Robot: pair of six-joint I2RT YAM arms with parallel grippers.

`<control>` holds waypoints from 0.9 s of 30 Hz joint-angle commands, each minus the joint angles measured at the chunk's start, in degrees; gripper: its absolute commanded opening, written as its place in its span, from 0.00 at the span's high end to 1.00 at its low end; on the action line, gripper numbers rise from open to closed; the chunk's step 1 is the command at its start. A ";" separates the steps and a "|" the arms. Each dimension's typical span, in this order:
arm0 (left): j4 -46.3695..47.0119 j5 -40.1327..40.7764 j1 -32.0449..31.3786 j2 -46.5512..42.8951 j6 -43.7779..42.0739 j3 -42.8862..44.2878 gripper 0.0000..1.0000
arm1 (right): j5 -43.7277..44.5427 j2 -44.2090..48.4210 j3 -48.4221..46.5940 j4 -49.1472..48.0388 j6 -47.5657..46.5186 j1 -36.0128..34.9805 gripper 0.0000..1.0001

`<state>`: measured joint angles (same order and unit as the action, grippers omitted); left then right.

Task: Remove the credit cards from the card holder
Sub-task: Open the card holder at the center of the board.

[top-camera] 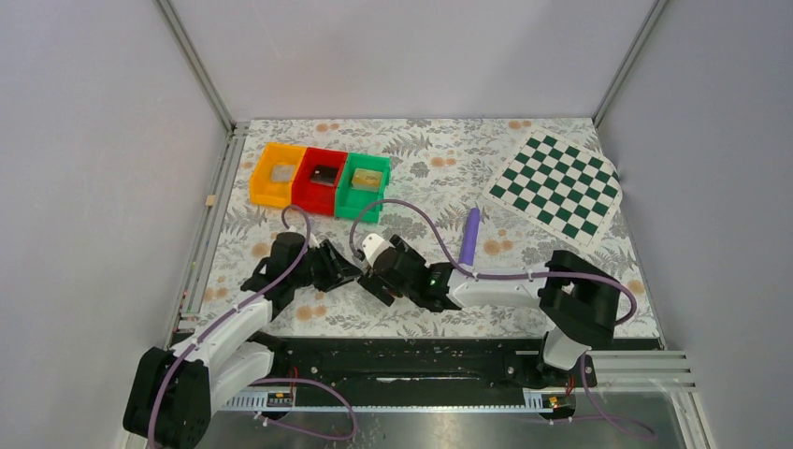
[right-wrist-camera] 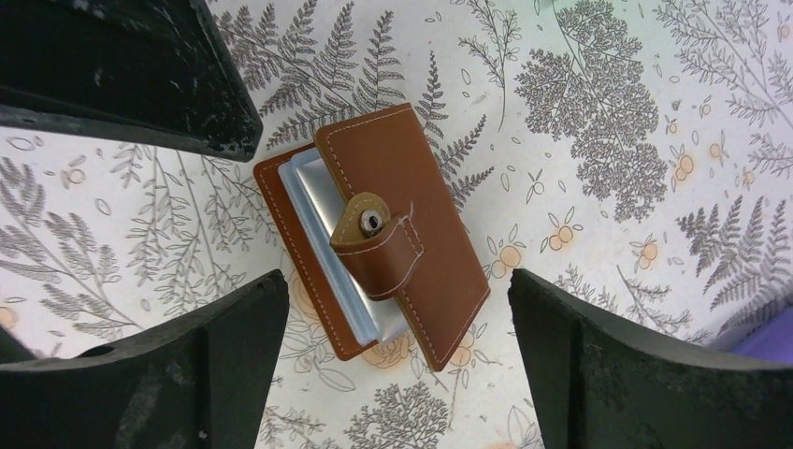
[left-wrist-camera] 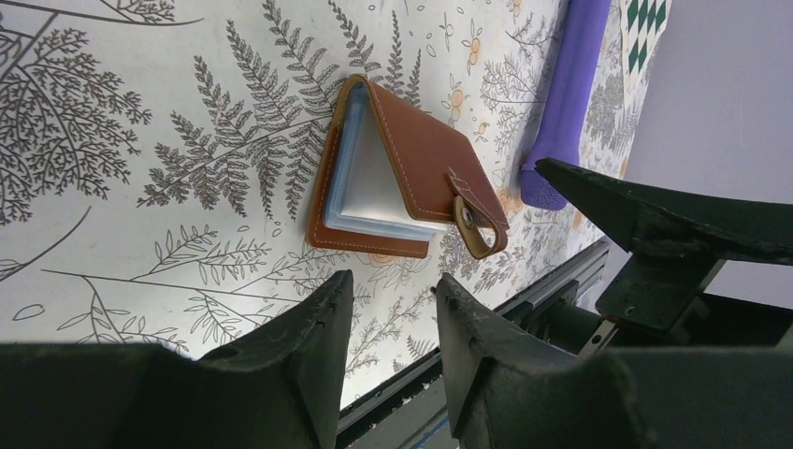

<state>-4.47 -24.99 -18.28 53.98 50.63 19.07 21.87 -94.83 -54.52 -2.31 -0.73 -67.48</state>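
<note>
Both pincers are empty: the left pincer (left-wrist-camera: 393,285) has its fingers narrowly parted, and the right pincer (right-wrist-camera: 397,285) is spread wide above the one card holder (right-wrist-camera: 411,215). That holder lies on the worktop (top-camera: 439,150) between them, toward 7 o'clock, strap unsnapped, one cover lifted off pale sleeves. Three bins sit at 11 o'clock: orange bin (top-camera: 265,194), red bin (top-camera: 313,203), green bin (top-camera: 360,211), each holding one small flat piece. One purple stick (top-camera: 470,236) lies at 1 o'clock from the right pincer, and one checkered mat (top-camera: 558,187) at 2 o'clock.

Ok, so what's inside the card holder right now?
The card holder lies ajar. Between its brown covers show pale blue-grey sleeves around a light flat face. The top cover hides the rest, so cards cannot be counted.
</note>
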 commanded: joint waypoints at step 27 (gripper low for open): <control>-8.86 5.39 -2.08 -8.96 -6.66 1.60 0.52 | -18.26 5.29 9.38 -5.79 41.94 6.10 0.97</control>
<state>-14.22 -21.02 -19.73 45.06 44.95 19.14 8.27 -88.82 -49.28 -3.77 30.72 -63.61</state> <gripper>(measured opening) 0.462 0.036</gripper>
